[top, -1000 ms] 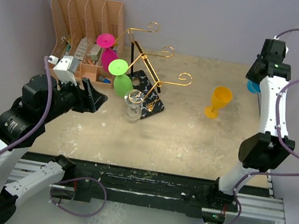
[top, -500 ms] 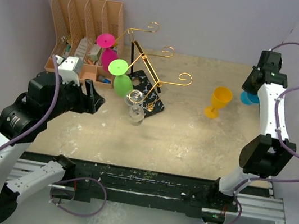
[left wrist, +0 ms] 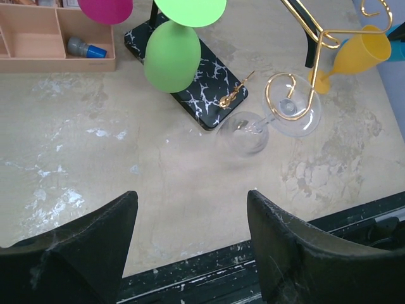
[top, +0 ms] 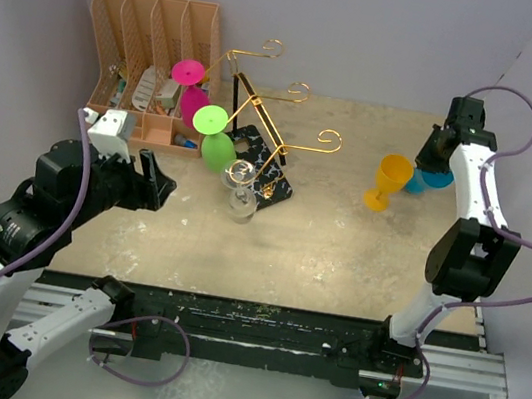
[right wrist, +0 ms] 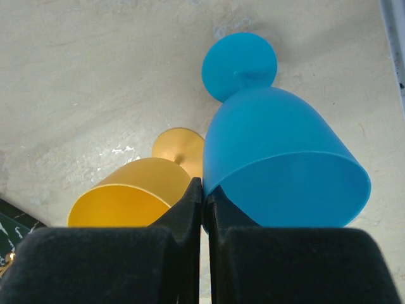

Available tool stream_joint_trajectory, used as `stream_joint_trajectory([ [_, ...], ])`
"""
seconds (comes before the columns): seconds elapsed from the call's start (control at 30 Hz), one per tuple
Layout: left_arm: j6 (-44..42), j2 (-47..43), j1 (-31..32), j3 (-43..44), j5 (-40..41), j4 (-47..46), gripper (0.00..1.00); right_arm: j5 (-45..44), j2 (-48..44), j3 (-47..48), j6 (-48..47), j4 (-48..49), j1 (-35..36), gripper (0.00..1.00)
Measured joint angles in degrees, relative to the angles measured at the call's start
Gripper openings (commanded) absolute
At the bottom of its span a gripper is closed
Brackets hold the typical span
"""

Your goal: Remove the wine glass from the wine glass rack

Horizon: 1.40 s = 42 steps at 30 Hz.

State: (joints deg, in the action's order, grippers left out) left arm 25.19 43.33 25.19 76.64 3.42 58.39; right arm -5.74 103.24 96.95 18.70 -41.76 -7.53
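Left jaws: the left gripper stands wide apart and empty, well above the surface.
Clear glass: the clear glass hangs foot-up from a curled arm of the rack. It is ahead of the left jaws, slightly right, not touching them.
Other glasses on rack: a green glass and a pink glass hang inverted, left of the clear one.
Right jaws: the right gripper is pressed together, tips pinching the rim of a blue glass. It is just beside a yellow glass and well apart from the rack.
Materials: gold wire arms, black post, black white-veined square base. The coloured glasses are smooth and opaque. The surface is pale and scuffed.
Views: only the right wrist view shows the pinch. The top and left wrist views show the orange organiser behind the rack.
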Motion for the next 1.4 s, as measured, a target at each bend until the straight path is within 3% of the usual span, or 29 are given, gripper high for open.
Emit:
stream_joint_trajectory([
  [0.07, -0.4, -0.1, 0.0, -0.6, 0.3, 0.1, 0.74, 0.7, 0.2, 0.0, 0.0, 0.1, 0.0, 0.01],
  [0.37, -1.0, -0.5, 0.0, -2.6, 1.6, 1.1, 0.74, 0.8, 0.7, 0.6, 0.1, 0.0, 0.0, 0.22],
  [0.73, -2.3, -3.9, 0.0, -5.3, 5.0, 1.4, 0.74, 0.7, -0.2, 3.8, -0.4, 0.1, 0.0, 0.25],
  [0.93, -2.3, -8.1, 0.0, -7.6, 9.2, 0.9, 0.75, 0.8, -7.0, 6.0, 0.0, 0.1, 1.5, 0.25],
  [1.07, -2.3, -11.2, 0.0, -10.0, 11.6, 0.3, 0.75, 6.2, -15.7, 6.5, 1.9, 2.6, 6.6, 0.24],
  [1.2, -2.3, -14.1, 0.0, -11.9, 13.2, -1.6, 0.75, 22.5, -24.3, 2.6, 7.8, 12.8, 15.1, 0.25],
  [1.4, -2.2, -18.4, 0.0, -15.8, 15.2, -5.2, 0.75, 33.8, -23.9, 2.1, 12.9, 18.7, 29.4, 0.35],
])
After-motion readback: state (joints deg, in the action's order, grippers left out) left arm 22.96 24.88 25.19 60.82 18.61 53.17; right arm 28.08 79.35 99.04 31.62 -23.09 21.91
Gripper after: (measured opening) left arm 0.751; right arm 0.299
